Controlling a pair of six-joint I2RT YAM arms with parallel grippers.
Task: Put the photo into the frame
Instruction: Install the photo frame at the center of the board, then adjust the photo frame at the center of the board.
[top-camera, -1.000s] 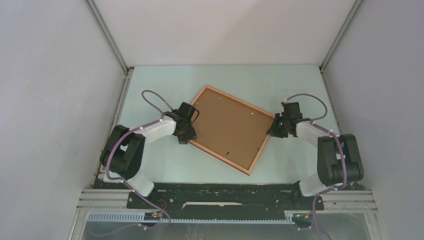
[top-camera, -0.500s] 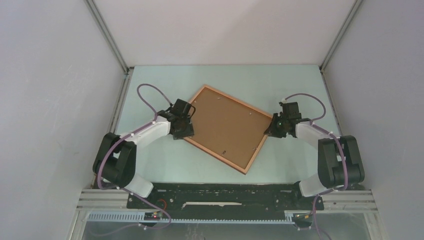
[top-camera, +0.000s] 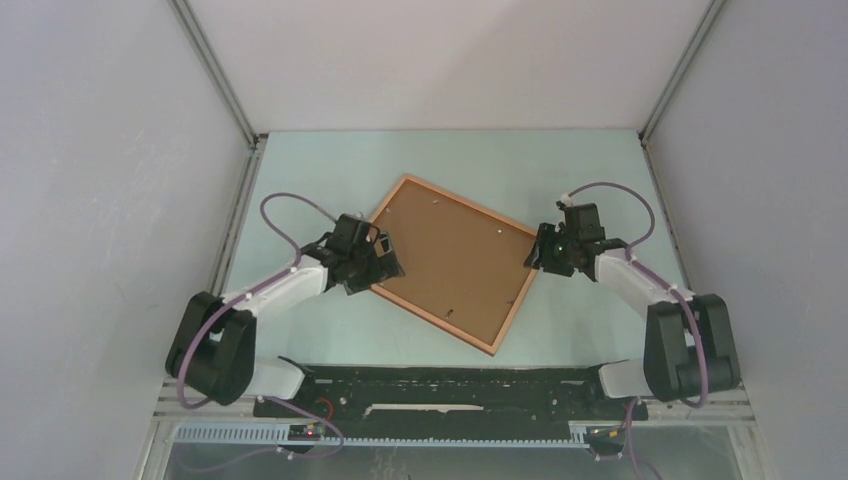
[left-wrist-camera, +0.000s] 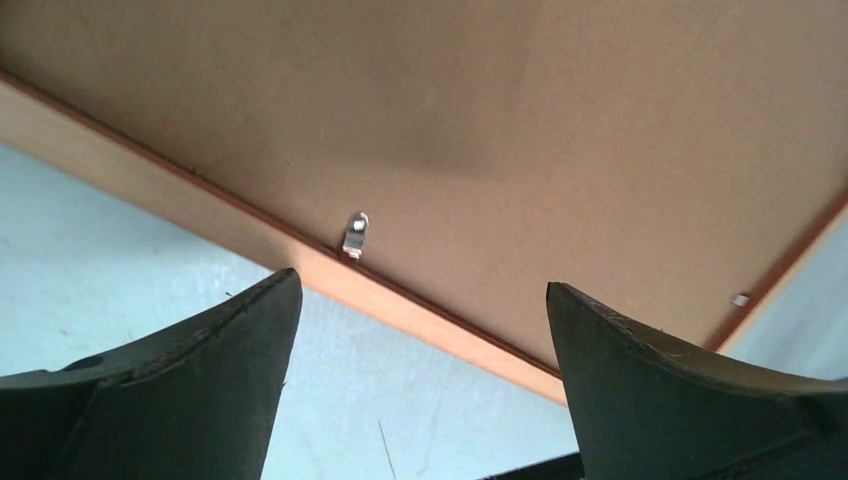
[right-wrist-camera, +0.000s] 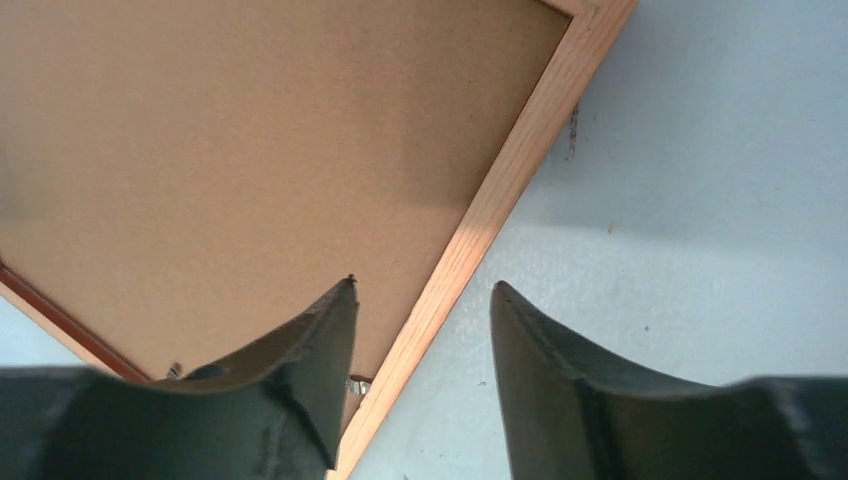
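Top view: left gripper (top-camera: 378, 262) spread wide at the left rim of the frame (top-camera: 432, 317), gripping nothing, forearm stretched low toward it. Right gripper (top-camera: 541, 256) partly spread at the right rim, elbow bent. Frame back-up on the table (top-camera: 590, 170), turned askew, backing board (top-camera: 455, 255) seated inside.

Left wrist view: fingers (left-wrist-camera: 200, 380) far apart and empty, rim crossing beyond the gap, metal tab (left-wrist-camera: 355, 234) at the board's edge.

Right wrist view: fingers (right-wrist-camera: 300, 370) half apart, straddling the rim without pinching it.
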